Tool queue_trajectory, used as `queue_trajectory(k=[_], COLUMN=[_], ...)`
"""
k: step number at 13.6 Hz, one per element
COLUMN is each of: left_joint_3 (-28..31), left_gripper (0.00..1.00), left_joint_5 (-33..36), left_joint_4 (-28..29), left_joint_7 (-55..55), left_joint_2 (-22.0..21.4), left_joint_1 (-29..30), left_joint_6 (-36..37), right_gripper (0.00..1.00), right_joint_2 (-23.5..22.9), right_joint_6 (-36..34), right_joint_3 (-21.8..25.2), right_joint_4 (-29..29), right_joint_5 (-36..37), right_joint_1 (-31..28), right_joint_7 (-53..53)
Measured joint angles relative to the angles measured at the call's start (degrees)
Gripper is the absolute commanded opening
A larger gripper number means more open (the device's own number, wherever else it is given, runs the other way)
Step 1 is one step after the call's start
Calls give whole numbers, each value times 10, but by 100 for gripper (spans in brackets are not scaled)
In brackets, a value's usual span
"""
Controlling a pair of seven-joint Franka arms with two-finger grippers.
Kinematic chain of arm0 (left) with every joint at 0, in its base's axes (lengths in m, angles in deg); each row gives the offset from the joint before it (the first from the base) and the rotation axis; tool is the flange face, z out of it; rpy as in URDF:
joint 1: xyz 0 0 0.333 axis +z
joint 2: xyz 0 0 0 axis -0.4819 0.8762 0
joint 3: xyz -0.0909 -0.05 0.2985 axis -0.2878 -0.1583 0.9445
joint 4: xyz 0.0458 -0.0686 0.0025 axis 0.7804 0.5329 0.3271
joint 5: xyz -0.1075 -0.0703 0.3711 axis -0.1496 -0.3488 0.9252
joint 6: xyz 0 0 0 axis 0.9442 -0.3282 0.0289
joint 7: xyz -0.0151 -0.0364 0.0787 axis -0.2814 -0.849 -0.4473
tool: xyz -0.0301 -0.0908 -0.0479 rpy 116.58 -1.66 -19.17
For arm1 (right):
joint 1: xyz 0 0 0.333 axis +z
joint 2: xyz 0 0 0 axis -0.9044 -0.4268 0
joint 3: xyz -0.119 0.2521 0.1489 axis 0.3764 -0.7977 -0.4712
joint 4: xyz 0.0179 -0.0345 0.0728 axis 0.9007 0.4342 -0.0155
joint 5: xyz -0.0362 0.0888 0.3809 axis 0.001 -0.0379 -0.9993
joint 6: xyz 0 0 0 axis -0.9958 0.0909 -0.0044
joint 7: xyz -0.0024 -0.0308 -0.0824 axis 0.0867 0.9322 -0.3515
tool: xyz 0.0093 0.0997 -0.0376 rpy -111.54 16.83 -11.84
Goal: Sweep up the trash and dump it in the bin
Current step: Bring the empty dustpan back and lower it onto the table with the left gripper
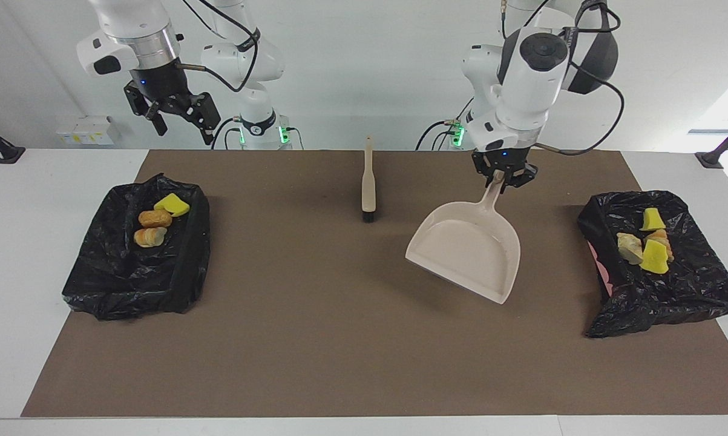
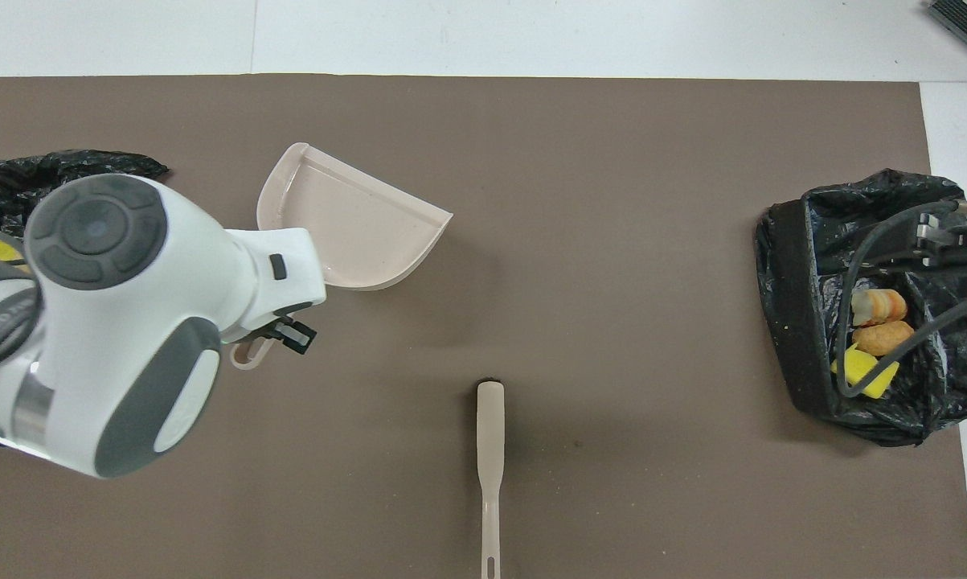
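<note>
Seven small chunks of trash lie split between the two black plastic-lined bins I watch from my remote station: three, a bright yellow sponge-like wedge (image 1: 172, 204) and two tan-orange bread-like lumps (image 1: 152, 227), rest in the black bag-lined bin (image 1: 127, 278) at the right arm's end of the table, and four more, yellow wedges and tan lumps (image 1: 647, 245), sit in the second black bag-lined bin (image 1: 672, 297) at the left arm's end. My left gripper (image 1: 501, 175) is clamped tight on the handle of the beige plastic dustpan (image 1: 466, 251), which hangs tilted over the brown mat (image 1: 339, 339) between the middle of the table and the left arm's bin, its open lip pointing away from the robots and its pan bare inside. From overhead the left arm's white and grey body covers most of the handle, and only the handle's looped end shows beside the wrist. My right gripper (image 1: 179, 118) hangs high in the air with its fingers spread wide and nothing between them; it waits above the right arm's end of the table, and overhead it shows over the bin there. A beige long-handled brush with dark bristles (image 1: 368, 181) lies flat on the mat near the robots at the middle of the table, handle toward them, well apart from both bins and from the dustpan.
</note>
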State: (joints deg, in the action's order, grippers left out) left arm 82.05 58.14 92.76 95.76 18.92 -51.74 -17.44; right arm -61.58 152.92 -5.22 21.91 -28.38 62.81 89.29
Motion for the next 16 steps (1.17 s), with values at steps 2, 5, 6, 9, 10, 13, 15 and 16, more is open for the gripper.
queue_trajectory(k=[2,5,6,9,10,13,15,16], left_joint_3=[0,0,0,1,1,1,1,1], left_gripper=[0,0,0,0,0,0,0,0], left_joint_5=[-6,-7,-7,-8,-9,-26,-40,-42], left_joint_4=[1,0,-3,-21,-29,-54,-64,-64], left_joint_7=[-66,-158,-183,-245,-261,-296,-308,-312], left_joint_2=[26,74,88,128,141,173,181,181], left_joint_1=[-36,-80,-91,-121,-125,-131,-132,-132], left_joint_6=[-36,-92,-105,-134,-149,-176,-179,-181], right_gripper=[100,100,100,100,100,100,100,100], right_joint_2=[0,0,0,0,0,0,0,0], right_joint_6=[0,0,0,0,0,0,0,0], right_joint_3=[0,0,0,0,1,2,2,2], right_joint_4=[0,0,0,0,0,0,0,0], right_joint_5=[0,0,0,-5,-6,-8,-9,-9], right_joint_1=[0,0,0,0,0,0,0,0], right_joint_7=[0,-11,-17,-32,-39,-46,-46,-46])
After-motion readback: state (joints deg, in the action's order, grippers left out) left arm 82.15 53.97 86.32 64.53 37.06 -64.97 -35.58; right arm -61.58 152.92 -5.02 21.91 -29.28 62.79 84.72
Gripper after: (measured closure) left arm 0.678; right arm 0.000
